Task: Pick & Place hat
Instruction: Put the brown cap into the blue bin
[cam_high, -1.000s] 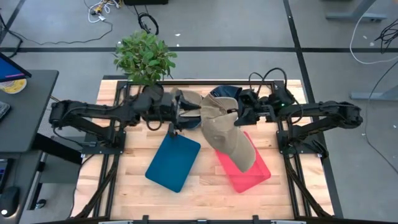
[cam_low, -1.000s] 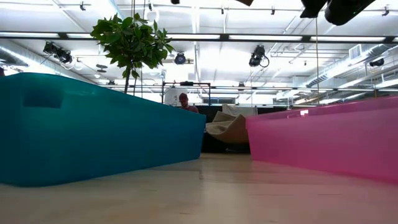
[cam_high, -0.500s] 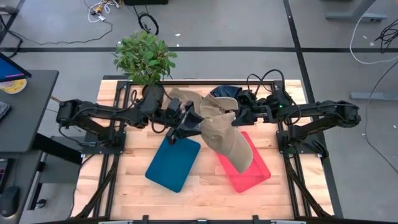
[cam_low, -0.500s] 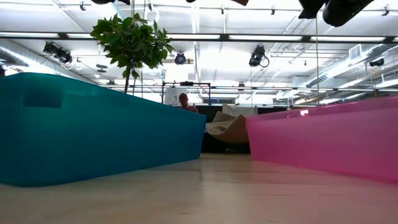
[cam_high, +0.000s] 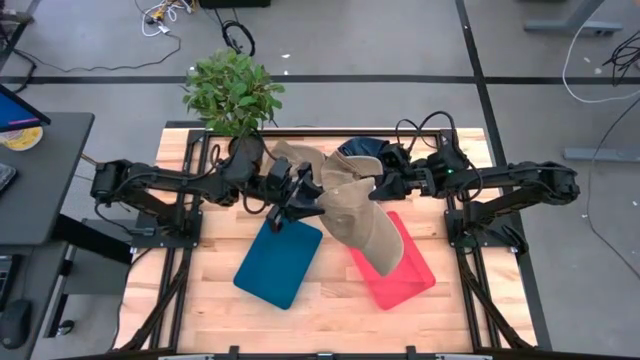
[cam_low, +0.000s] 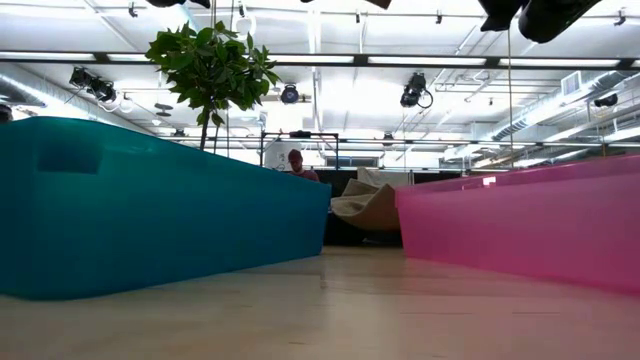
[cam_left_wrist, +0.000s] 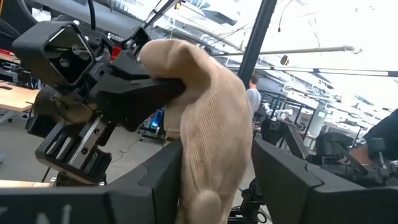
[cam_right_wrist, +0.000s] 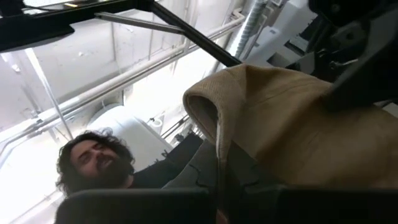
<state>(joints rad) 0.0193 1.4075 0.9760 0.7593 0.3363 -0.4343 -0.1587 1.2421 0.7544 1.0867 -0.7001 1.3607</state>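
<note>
A tan corduroy hat (cam_high: 360, 220) hangs in the air between my two grippers, and its lower end is above the pink bin (cam_high: 412, 280). My right gripper (cam_high: 372, 190) comes from the table's right and is shut on the hat's upper end. My left gripper (cam_high: 312, 200) comes from the left with its fingers closing on the hat's left side. In the left wrist view the hat (cam_left_wrist: 211, 124) fills the gap between the fingers. A second tan hat (cam_high: 298, 157) and a dark blue hat (cam_high: 360, 148) lie on the table's far part. My left gripper is closing on the hat's left side (cam_left_wrist: 214, 171) with its two fingers (cam_left_wrist: 158, 183), coming about level from the table's left. The hat stands clear of the table and hangs down past the fingers. My right gripper pinches a folded edge at the hat's upper end (cam_right_wrist: 219, 134), coming from the table's right and tipped slightly upward. In the left wrist view its dark fingers (cam_left_wrist: 155, 90) are clamped on the hat's top. The hat hangs below, clear of the table and the bin.
A teal bin (cam_high: 278, 258) stands left of the pink bin, below my left gripper. A potted plant (cam_high: 232, 92) stands at the far left edge. In the low view the teal bin (cam_low: 150, 205) and the pink bin (cam_low: 520, 225) flank a hat (cam_low: 365, 205) lying far back.
My left gripper has moved toward the table's front, up to the hat held by my right gripper, and has rolled and tipped upward. Its fingers now lie against the hat's left side. The hat stays hanging from my right gripper.
</note>
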